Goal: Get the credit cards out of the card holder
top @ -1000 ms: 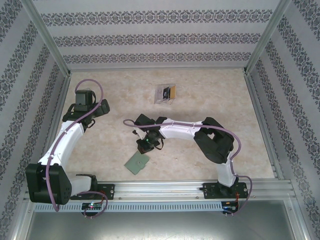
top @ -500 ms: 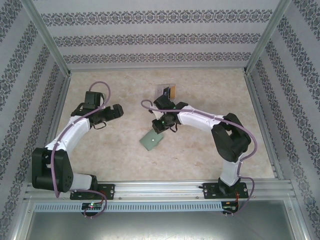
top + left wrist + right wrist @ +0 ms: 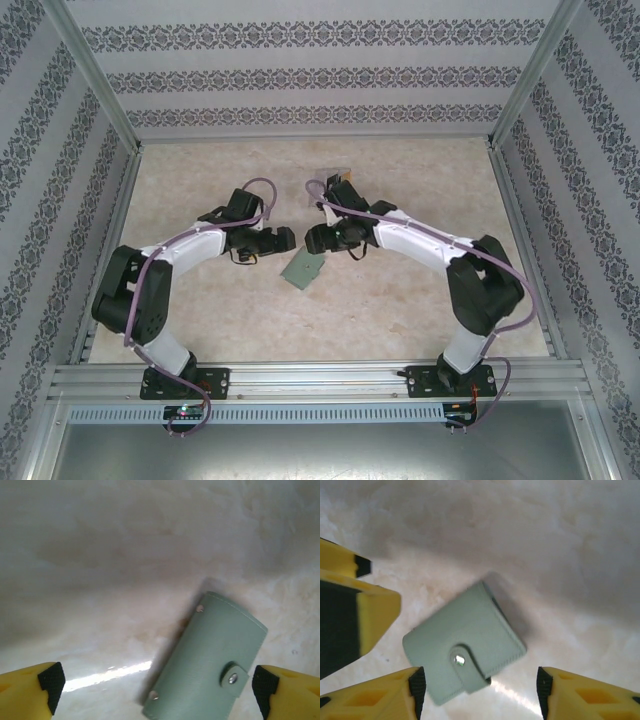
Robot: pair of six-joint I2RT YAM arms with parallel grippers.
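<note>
Card holder [image 3: 303, 269] lies closed on table [image 3: 400, 310] under spread left hand [image 3: 283, 241] and spread right hand [image 3: 316, 240].

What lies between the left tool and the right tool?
The closed card holder, on the table, under the gap between left tool and right tool; top view.

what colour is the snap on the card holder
The snap is shiny silver, set on the grey-green card holder; the right wrist view shows it best.
</note>
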